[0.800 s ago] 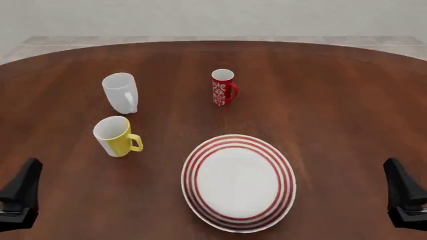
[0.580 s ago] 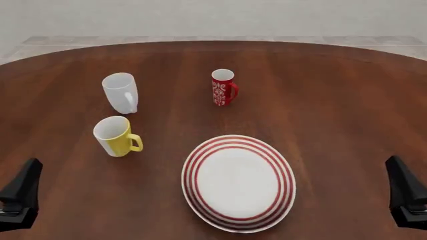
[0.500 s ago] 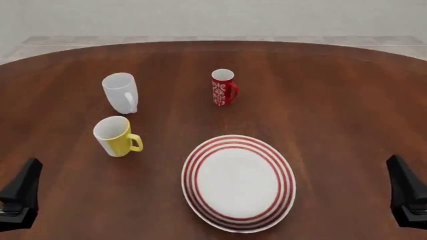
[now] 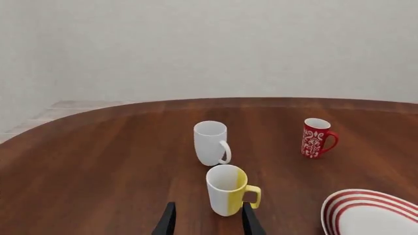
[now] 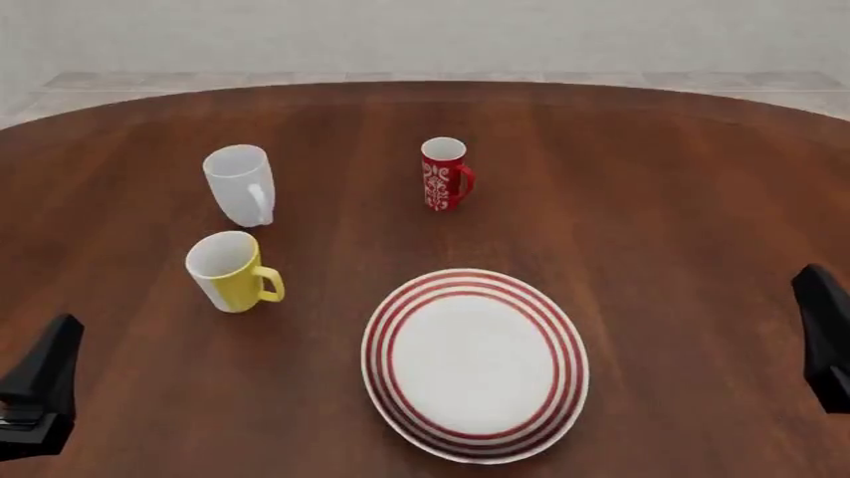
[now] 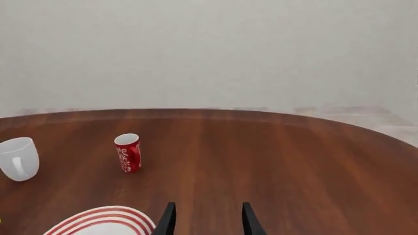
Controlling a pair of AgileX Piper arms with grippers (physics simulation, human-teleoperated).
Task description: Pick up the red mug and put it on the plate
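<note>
Since the earlier front frame, the right claw (image 5: 826,334) is lifting and sliding outward toward the counter's edge, while the left claw (image 5: 40,383) is sitting where it was; the mugs and plate are lying unchanged. In the right wrist view the right claw's fingers are standing apart with nothing between them, and the left claw is likewise gaping and empty in the left wrist view. The red mug (image 5: 445,174) is standing upright on the counter (image 5: 664,179), well ahead of the right claw and off to its left, its handle facing the right arm's side. The plate (image 5: 475,363) is lying nearer, between the two claws and closer to the right one, bare. The yellow mug (image 5: 230,270) and white mug (image 5: 241,184) are standing just ahead of the left claw. The right arm seems to be beginning its reach, so the grasp is not yet started.
</note>
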